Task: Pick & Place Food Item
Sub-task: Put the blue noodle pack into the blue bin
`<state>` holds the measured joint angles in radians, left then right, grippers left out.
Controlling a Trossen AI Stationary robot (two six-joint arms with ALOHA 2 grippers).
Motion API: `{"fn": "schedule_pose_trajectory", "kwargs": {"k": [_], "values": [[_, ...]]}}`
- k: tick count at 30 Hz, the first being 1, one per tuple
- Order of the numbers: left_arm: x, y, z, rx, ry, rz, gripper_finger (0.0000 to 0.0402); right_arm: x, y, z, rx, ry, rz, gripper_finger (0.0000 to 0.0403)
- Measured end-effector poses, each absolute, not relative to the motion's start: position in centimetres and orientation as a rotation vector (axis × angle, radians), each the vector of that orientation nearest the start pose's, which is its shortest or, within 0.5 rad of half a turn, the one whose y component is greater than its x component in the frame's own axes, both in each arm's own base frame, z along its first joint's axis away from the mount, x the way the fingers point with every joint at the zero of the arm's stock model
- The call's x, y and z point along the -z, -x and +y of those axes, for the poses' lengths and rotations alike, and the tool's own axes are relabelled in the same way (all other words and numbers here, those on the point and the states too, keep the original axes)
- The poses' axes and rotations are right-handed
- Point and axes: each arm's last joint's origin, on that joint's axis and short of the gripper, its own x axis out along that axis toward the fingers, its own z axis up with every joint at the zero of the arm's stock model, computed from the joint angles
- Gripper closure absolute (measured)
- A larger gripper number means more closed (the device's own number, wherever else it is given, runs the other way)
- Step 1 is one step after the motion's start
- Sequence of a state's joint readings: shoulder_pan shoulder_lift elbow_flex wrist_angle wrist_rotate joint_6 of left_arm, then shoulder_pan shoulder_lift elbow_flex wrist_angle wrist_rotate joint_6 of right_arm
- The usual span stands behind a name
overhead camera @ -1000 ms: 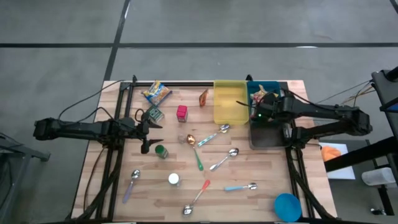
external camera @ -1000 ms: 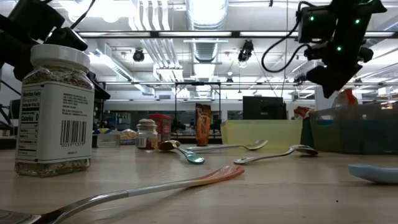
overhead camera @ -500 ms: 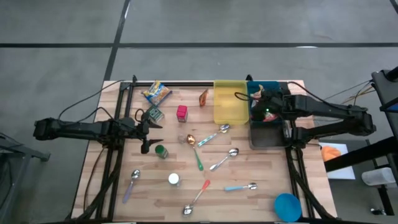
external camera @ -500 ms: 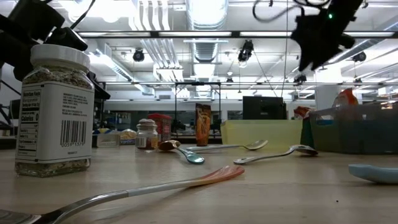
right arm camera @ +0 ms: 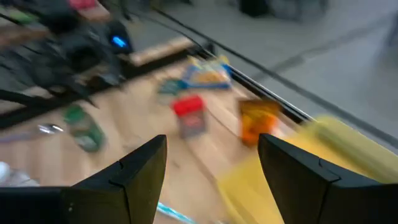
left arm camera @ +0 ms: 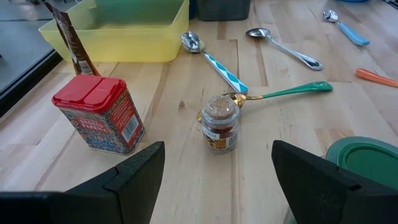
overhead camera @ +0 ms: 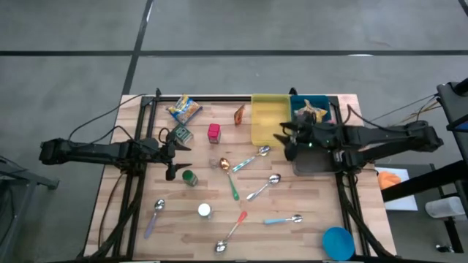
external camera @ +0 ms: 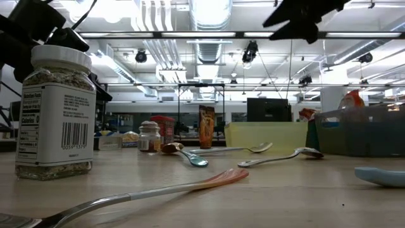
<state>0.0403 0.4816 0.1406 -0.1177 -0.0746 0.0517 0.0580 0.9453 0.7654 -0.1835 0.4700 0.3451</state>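
Right pincer [overhead camera: 284,141] hung over the near corner of the yellow tub [overhead camera: 269,120], with its two dark fingers [right arm camera: 140,168] apart and nothing between them. Just beside it sat the dark tub [overhead camera: 316,162]. The task did not say which food to take, so I cannot tell which one it was. The foods lay well apart from this pincer, on the far left part of the table [overhead camera: 292,197]: the orange packet [overhead camera: 239,115], the red tin [overhead camera: 213,132] and the snack bag [overhead camera: 183,109].

I think a few things could go wrong. The pincer was close to the yellow tub's wall, so a low move could bump it and push the tub. The spoon with the blue handle [overhead camera: 252,157] lay near, and a low sweep could knock it away.

The red tin looked boxy, hard and smooth, so it might slip if pinched near an edge. The orange packet looked thin and stood up on its end, so a small touch could tip it. The snack bag looked soft and crinkly and could squash. The little spice jar [left arm camera: 219,123] was round glass and could roll if it fell.

Left pincer [overhead camera: 178,151] waited open near that jar.
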Motion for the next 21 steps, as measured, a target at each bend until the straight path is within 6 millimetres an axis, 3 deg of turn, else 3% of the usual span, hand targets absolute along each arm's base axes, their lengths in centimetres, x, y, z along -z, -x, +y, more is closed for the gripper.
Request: {"fn": "schedule_pose_trajectory", "kwargs": {"k": [9, 21], "values": [[-15.8, -12.3, 0.7, -0.101, -0.058, 0.463, 0.0101, -26.9, -21.0, 4.0, 0.266, -0.108, 0.09, 0.0151], [-15.6, -12.3, 0.7, -0.101, -0.057, 0.477, 0.0101, -26.8, -19.6, 4.3, 0.331, -0.115, 0.05, 0.0151]]}}
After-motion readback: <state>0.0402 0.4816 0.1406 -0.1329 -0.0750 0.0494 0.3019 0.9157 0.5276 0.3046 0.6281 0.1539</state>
